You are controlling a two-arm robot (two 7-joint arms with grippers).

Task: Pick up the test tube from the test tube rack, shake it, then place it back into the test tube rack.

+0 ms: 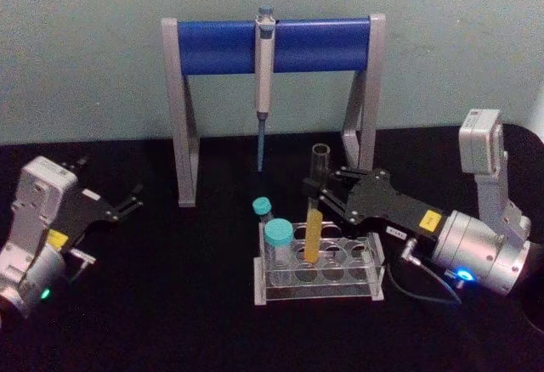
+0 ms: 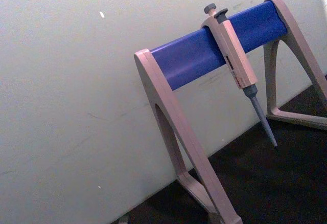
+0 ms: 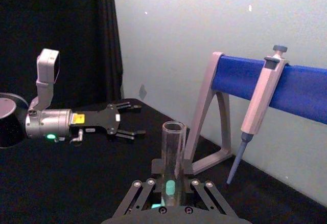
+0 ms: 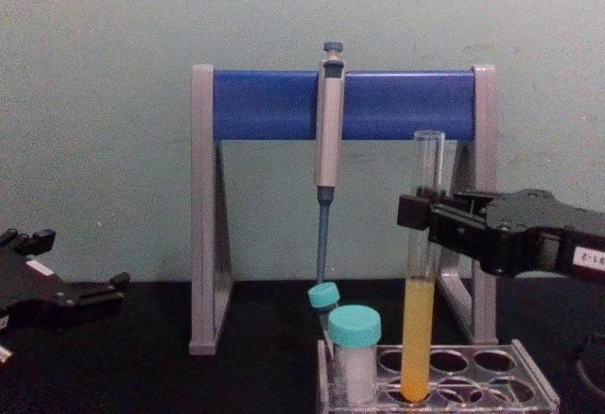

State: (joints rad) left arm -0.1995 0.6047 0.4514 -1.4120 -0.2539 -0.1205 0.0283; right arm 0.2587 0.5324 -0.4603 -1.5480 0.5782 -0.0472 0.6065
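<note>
Head view first. Found the test tube rack on the black desk, toward the front edge and a bit right of the middle. Spotted the test tube held upright at one of its holes, with yellow-orange liquid in the lower part and clear, uncapped glass above. Couldn't tell which row. Caught the right gripper reaching in from the desk's right edge, fingers pinching the clear glass above the liquid. Counted two teal-capped tubes at the rack's left end, just beside the test tube and not touching it. Saw the grey-and-blue pipette stand toward the back edge, with a pipette hanging off the bar, tip down. Noticed the left gripper parked near the left edge, well apart from the rack, fingers spread around nothing.

Left wrist view: got the stand, the pipette and the pale wall behind, plus a strip of desk.

Right wrist view: looked right up the test tube to its open mouth, black finger linkages on either side of it. Farther off, made out the left gripper with fingers apart, and the pipette on the blue bar.

Chest view: best look at the liquid, filling the test tube a bit under halfway, bottom at the rack's top holes. Saw the right gripper's fingers clamped across the empty upper glass, hiding part of the stand's right leg. Found the bigger teal-capped tube blocking the rack's left end.
</note>
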